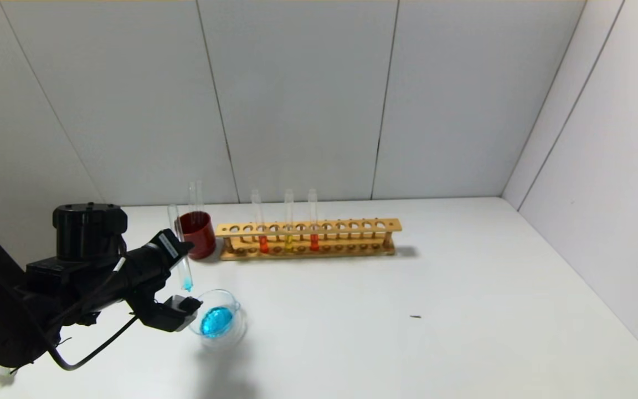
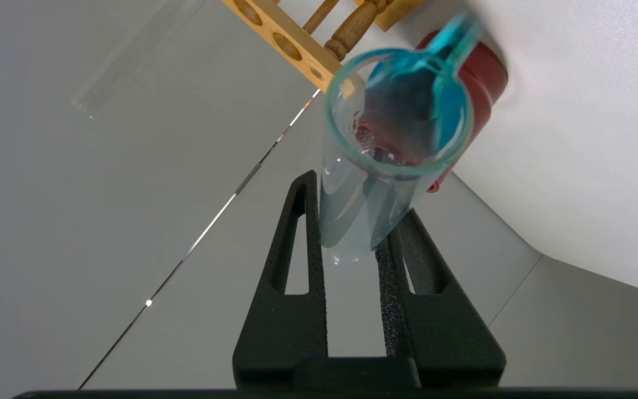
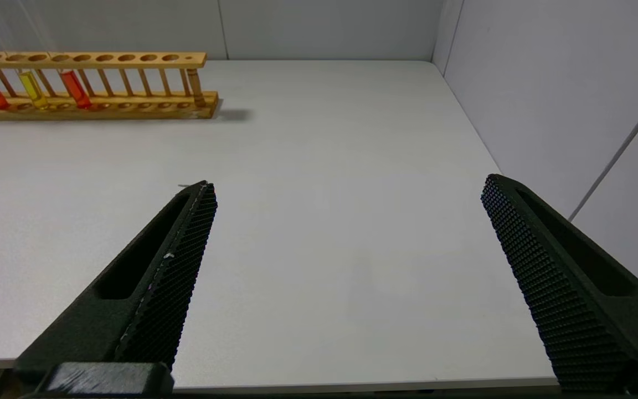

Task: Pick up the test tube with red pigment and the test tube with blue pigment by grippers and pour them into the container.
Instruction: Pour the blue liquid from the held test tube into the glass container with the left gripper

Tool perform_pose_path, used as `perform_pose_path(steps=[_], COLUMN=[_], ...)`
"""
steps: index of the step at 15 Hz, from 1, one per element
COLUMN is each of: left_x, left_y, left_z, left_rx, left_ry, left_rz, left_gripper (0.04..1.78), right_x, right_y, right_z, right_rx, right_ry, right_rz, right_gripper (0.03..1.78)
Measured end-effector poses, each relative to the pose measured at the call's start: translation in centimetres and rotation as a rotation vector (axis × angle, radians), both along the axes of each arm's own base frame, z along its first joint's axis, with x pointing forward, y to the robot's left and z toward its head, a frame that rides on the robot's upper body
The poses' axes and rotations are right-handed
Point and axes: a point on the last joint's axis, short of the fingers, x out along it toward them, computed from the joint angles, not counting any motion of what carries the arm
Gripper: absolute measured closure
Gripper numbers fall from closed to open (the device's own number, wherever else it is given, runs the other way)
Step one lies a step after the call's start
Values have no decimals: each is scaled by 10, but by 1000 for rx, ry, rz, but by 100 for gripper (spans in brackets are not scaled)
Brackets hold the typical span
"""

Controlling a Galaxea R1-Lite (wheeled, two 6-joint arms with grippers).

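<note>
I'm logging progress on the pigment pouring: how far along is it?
Blue liquid already sits in the container. The left gripper holds the test tube with blue pigment, nearly drained, above it. Orange-red tubes remain in the rack; the right gripper waits open.

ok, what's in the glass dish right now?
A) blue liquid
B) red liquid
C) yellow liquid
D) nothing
A: the container holds a pool of blue liquid, with the left gripper holding the test tube with blue pigment tipped mouth-down just above it, only a little blue left at its mouth; the red and yellow tubes sit in the rack.
</note>
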Motion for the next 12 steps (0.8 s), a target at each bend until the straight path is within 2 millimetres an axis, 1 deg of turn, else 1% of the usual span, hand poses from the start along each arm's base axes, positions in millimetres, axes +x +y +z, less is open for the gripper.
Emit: perform_pose_path(steps=[12], left_x=[-7], left_y=[1], left_z=[4], left_rx=[16], left_ry=[-16], left_rz=[-10], left_gripper=[150], right_x=[0], right_y=[0], right_z=[0], right_rx=[0], right_ry=[0], right_rz=[0], right_gripper=[6])
